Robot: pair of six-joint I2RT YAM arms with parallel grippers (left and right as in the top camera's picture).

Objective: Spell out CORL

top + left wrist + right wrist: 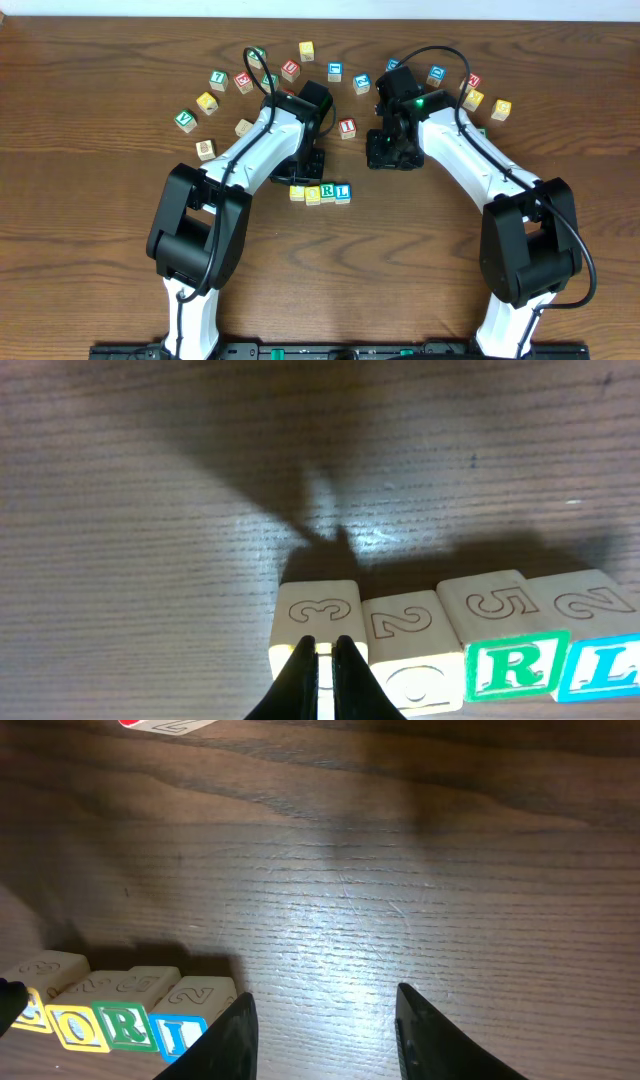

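Observation:
Four letter cubes stand in a touching row near the table's middle: yellow C (297,193), yellow O (313,194), green R (328,192), blue L (343,191). In the left wrist view only O (415,645), R (515,665), L (605,672) can be read. My left gripper (320,652) is shut, its tips right over the C cube's top, holding nothing; in the overhead view the left gripper (299,180) sits at the row's left end. My right gripper (322,1015) hangs open over bare wood just right of the L cube (180,1035), while the overhead view puts the right gripper (388,156) behind and to the right of the row.
Other letter cubes lie scattered in an arc at the back, among them a red one (347,127), a yellow one (207,101), a green one (185,121) and a plain-topped one (206,150). More cubes (501,109) sit behind the right arm.

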